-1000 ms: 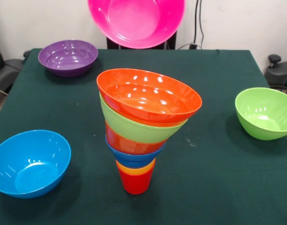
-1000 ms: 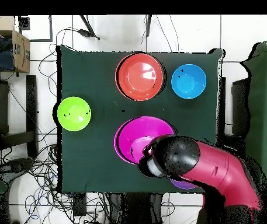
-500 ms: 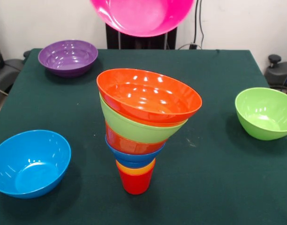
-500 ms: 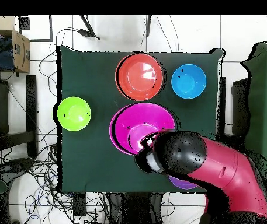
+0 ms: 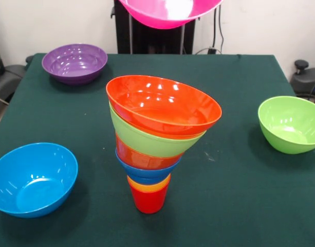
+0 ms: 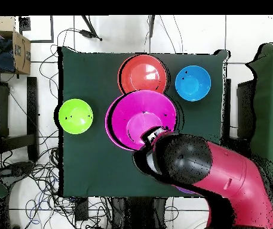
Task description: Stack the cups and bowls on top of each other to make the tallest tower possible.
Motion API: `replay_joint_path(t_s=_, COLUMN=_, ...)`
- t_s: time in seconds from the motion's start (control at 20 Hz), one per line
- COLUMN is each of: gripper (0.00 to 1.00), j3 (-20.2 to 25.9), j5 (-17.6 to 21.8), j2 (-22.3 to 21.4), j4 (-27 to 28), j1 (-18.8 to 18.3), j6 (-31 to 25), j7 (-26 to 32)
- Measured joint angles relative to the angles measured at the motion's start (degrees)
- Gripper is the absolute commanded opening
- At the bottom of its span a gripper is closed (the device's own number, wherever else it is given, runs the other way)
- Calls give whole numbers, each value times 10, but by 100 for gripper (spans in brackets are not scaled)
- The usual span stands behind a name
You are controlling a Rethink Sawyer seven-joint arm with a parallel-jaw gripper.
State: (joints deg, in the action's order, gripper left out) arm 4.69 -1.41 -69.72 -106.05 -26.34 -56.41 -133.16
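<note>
I am carrying the large pink bowl (image 5: 170, 13) high over the bench (image 5: 239, 195); only its lower part, with some of the inside, shows at the top of the front view. In the overhead view the arm (image 6: 222, 179) covers the end effector, so I cannot tell whether it is apart or clamped, though the airborne bowl implies a hold on its rim.

The tower (image 5: 157, 139) stands mid-bench: red cup (image 5: 148, 199) lowest, widening up to the large orange-red bowl (image 5: 162, 105), whose rim tilts down toward the lime green bowl (image 5: 291, 124) resting alone on the bench.

Assessment of the step in hand: centre the pink bowl over that top bowl, descend straight, match its tilt, and release only once seated. The base is narrow and the stack leans, so any sideways push could topple it.

Change noted: against a second ago, the pink bowl has risen in the front view and, seen from overhead, moved toward the tower until its rim overlaps it. The purple bowl (image 5: 75, 63) and light blue bowl (image 5: 33, 178) are unmoved.
</note>
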Motion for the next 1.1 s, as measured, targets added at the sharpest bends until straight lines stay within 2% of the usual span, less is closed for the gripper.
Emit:
replay_joint_path(t_s=0.4, gripper=0, j3=21, j5=-2, j2=-11, j4=0, j1=-12, j6=124, j7=0)
replay_joint_path(t_s=0.75, gripper=0, j3=57, j5=0, j2=-11, j4=-16, j1=-42, j6=247, j7=0)
replay_joint_path(t_s=0.95, gripper=0, j3=80, j5=1, j2=-5, j4=-32, j1=-60, j6=300, j7=0)
replay_joint_path(t_s=1.1, gripper=0, j3=93, j5=1, j2=3, j4=-40, j1=-68, j6=319, j7=0)
